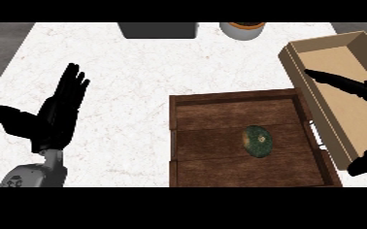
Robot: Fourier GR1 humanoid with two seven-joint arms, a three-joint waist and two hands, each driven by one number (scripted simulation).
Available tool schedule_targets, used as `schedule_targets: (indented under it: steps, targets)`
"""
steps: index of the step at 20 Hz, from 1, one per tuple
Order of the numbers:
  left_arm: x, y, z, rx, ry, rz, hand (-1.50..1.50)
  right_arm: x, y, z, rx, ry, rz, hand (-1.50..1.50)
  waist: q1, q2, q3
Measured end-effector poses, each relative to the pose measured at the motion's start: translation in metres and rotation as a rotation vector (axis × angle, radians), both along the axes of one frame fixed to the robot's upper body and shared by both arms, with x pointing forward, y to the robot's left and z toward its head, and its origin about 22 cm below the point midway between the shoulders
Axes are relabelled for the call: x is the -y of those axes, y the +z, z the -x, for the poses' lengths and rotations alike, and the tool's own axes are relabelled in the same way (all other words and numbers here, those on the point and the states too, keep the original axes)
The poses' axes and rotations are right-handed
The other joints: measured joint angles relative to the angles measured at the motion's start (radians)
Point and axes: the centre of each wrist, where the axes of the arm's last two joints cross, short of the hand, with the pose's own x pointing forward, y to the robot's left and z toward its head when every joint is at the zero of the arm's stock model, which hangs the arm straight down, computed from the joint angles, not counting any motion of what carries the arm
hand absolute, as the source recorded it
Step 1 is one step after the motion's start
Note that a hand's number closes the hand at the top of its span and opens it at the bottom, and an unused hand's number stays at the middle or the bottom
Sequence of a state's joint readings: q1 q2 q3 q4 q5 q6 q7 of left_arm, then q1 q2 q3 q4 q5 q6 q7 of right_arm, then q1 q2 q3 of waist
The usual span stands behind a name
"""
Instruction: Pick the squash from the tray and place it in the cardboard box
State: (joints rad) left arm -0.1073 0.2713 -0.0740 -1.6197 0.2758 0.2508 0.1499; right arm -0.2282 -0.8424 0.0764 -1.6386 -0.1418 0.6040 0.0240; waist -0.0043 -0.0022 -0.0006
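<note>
Squash [258, 140]: dark green, round, mottled skin, pale stem scar facing up. It sits in the right half of the tray [215, 99], on the floor planks and clear of the walls. No hand is touching it.

Tray: dark brown wood with plank grain and a raised rim. Its near edge is cut off at the bottom of the frame.

Cardboard box [301, 65]: tan, open-topped, with thin walls. It runs down the right side just beside the tray, partly out of frame.

My right hand [341, 84]: mostly cut off at the right edge. One straight black finger reaches over the box interior and another digit shows at lower right. It's spread and holds nothing.

My left hand [61, 109]: resting at mid-left, flat, fingers straight and pointing up.

Counter [129, 73]: white marble with faint veins.

At the top edge, both clipped: a dark grey container [158, 30] and a grey pot [242, 30] with brownish contents I can't make out.
</note>
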Motion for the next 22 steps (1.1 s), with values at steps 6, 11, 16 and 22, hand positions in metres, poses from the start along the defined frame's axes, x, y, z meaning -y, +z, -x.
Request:
schedule_targets:
  steps: [6,11,16,22]
  targets:
    - [-0.004,0.002,-0.003,0.001,-0.006,-0.004,0.00,-0.026,-0.018,0.009,-0.030,-0.030,0.035,-1.50,0.003,0.001,0.000]
    - [-0.001,0.011,-0.003,0.003,-0.005,-0.006,0.00,-0.039,-0.030,0.013,-0.060,-0.033,0.050,-1.50,0.004,0.001,0.000]
    - [0.002,0.010,0.004,-0.002,-0.006,-0.005,0.00,-0.051,-0.044,0.011,-0.050,-0.052,0.050,-1.50,0.006,0.002,0.001]
    - [0.002,0.005,-0.001,0.003,0.002,-0.001,0.00,-0.055,-0.059,0.015,-0.059,-0.064,0.045,-1.50,0.005,0.002,0.001]
